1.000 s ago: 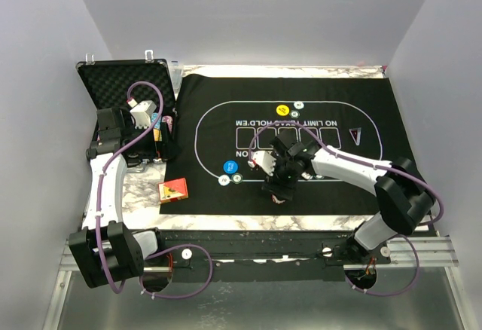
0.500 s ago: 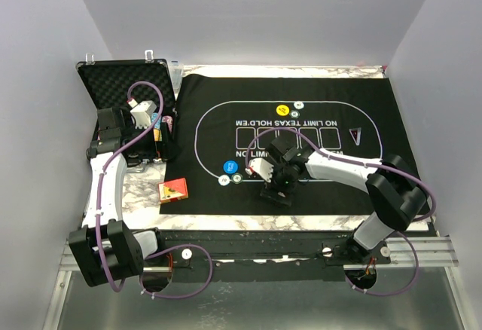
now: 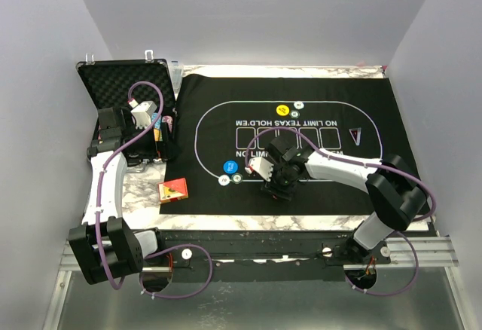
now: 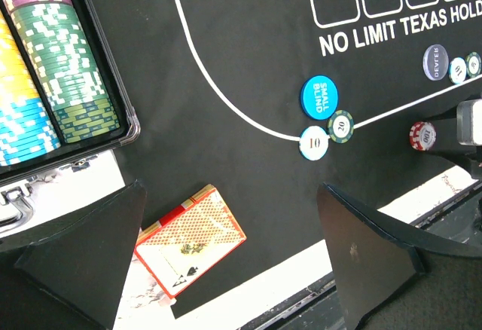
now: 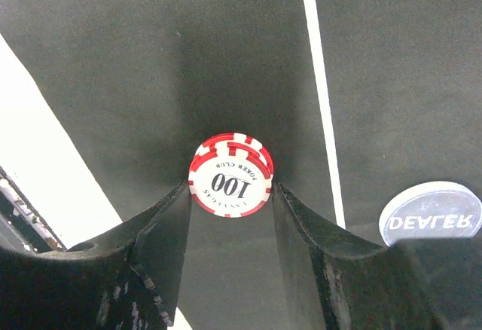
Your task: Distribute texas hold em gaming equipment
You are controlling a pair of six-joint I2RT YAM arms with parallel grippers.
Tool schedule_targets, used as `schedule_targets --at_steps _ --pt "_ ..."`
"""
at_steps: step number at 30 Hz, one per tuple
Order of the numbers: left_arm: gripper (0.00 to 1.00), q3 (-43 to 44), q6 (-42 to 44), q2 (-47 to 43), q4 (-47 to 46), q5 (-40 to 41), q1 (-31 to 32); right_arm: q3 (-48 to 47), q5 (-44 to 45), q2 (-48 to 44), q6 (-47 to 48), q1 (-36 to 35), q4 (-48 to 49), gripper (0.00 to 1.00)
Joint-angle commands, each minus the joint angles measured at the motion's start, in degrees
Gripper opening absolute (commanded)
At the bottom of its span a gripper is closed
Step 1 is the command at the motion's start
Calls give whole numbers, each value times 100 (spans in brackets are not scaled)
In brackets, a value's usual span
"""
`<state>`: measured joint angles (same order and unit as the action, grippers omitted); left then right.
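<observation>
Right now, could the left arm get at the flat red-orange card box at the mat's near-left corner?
Probably yes. The open left gripper hangs close to the red-orange card box, which lies uncovered between its fingers in the wrist view. The black foam-lined case stands clear to one side.

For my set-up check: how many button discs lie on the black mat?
3: the blue SMALL BLIND disc beside the 10 chip, the DEALER disc near the red 100 chip, the yellow disc farthest back. The right arm may hide others.
</observation>
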<state>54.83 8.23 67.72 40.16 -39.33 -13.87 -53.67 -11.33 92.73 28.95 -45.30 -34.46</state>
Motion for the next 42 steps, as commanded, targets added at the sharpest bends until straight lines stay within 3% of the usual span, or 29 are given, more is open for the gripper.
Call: schedule_targets --at_steps 1,10,11,13,15,25,30,36,42 --pt "99 107 74 3 52 -105 -11 -188 -29 -205 -21 -32 -194 49" --pt "99 124 65 30 57 -105 -12 -221 -42 -396 -30 -32 -357 45" --pt "99 128 65 30 60 -107 -11 -219 1 -384 -21 -32 -339 48" --pt "99 141 56 30 61 -105 -10 -228 47 -318 -21 -32 -329 64" --pt "99 142 56 16 60 -108 -11 -233 21 -238 -21 -32 -301 68" --pt "99 156 56 56 59 -107 -15 -266 121 68 14 -32 -50 64" --pt "99 169 65 76 54 -103 -11 -282 181 149 14 -36 27 56" --pt "99 178 65 116 53 -101 -11 -331 165 87 41 -31 -40 34" --pt "99 195 65 113 60 -103 -13 -372 41 -13 32 -32 -159 22"
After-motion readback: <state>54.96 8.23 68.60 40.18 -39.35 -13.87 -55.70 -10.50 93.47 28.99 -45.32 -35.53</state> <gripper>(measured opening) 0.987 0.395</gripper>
